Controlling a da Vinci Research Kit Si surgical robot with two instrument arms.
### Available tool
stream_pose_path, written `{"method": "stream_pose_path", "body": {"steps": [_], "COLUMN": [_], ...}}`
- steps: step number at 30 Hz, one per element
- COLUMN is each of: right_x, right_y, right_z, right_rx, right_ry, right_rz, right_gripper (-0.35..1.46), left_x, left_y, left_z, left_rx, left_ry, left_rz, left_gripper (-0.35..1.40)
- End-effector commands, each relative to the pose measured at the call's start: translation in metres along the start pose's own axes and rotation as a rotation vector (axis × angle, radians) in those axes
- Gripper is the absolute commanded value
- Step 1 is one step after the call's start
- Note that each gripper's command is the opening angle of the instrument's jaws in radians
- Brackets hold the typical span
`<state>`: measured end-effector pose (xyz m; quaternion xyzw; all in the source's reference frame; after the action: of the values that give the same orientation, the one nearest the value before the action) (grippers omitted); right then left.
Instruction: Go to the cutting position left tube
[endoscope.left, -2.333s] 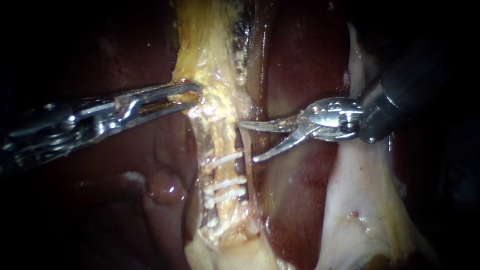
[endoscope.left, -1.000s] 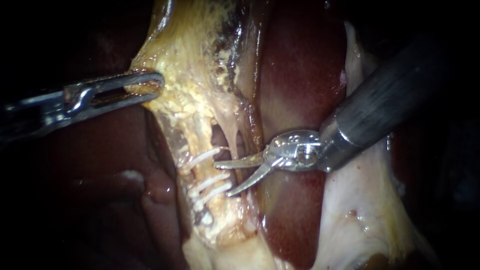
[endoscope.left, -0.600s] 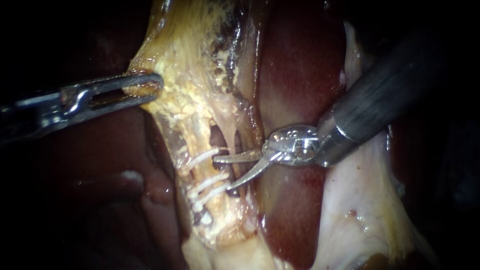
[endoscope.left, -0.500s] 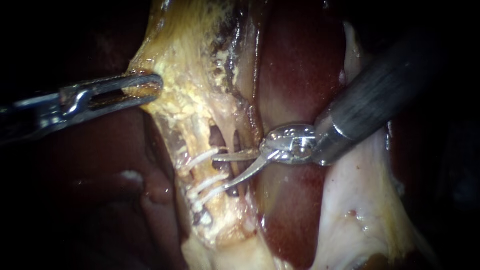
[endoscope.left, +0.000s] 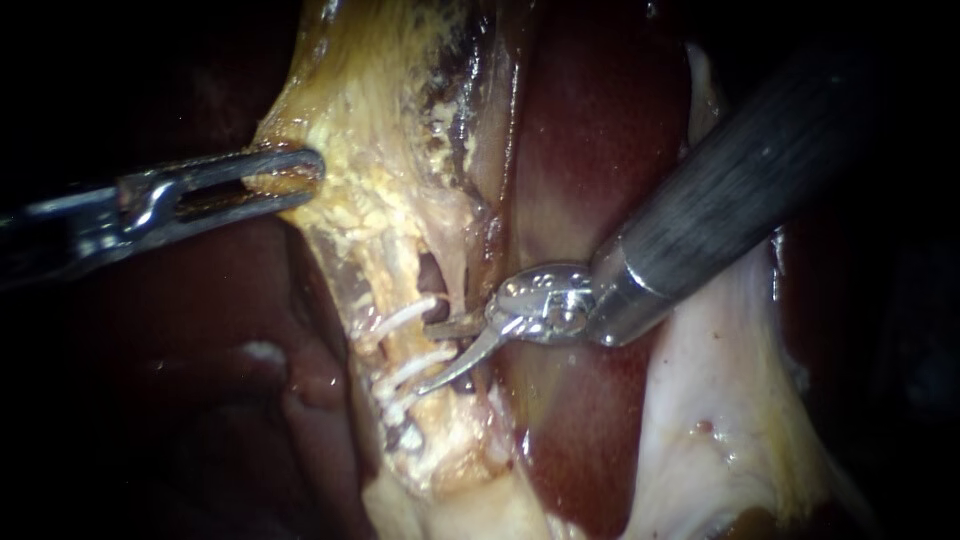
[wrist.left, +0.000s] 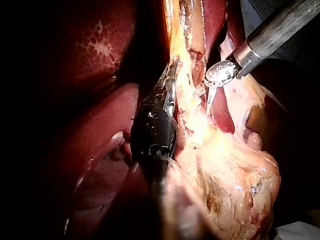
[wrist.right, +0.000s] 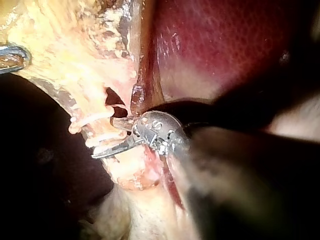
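Observation:
My left instrument (endoscope.left: 295, 175) comes in from the left with its jaws shut on the edge of the yellowish tissue (endoscope.left: 380, 200) and holds it stretched leftward. It also shows in its own wrist view (wrist.left: 170, 82). The clipped tube (endoscope.left: 425, 345) runs down from that tissue, crossed by one white clip (endoscope.left: 400, 318) above and two clips (endoscope.left: 410, 372) below. My right instrument (endoscope.left: 425, 358) has curved blades that stand open astride the tube between the upper and lower clips. One blade lies behind the tube and the other in front, as the right wrist view (wrist.right: 107, 139) confirms.
Dark red liver (endoscope.left: 590, 170) lies right of the tube, under my right instrument's shaft (endoscope.left: 720, 190). A thin strand (endoscope.left: 465, 285) runs beside a small window (endoscope.left: 432, 272) above the clips. Pale tissue (endoscope.left: 720, 400) fills the lower right; more liver (endoscope.left: 200, 330) lies left.
My left instrument pulled the yellowish tissue leftward early on, then held still. My right instrument moved down and left; its open blades now reach across the tube between the clips.

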<state>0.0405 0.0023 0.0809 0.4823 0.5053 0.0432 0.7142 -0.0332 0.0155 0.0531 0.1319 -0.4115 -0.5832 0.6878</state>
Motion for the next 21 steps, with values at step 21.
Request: {"method": "stream_pose_path", "body": {"steps": [21], "right_x": [0.0023], "right_y": [-0.0002], "right_z": [0.0003], "right_rx": [0.109], "right_ry": [0.077], "right_rz": [0.000], "right_gripper": [1.21], "left_x": [-0.0003], "left_y": [0.0023], "left_z": [0.0005], "left_rx": [-0.008], "left_ry": [-0.003], "left_rz": [0.002], "left_gripper": [-0.35]}}
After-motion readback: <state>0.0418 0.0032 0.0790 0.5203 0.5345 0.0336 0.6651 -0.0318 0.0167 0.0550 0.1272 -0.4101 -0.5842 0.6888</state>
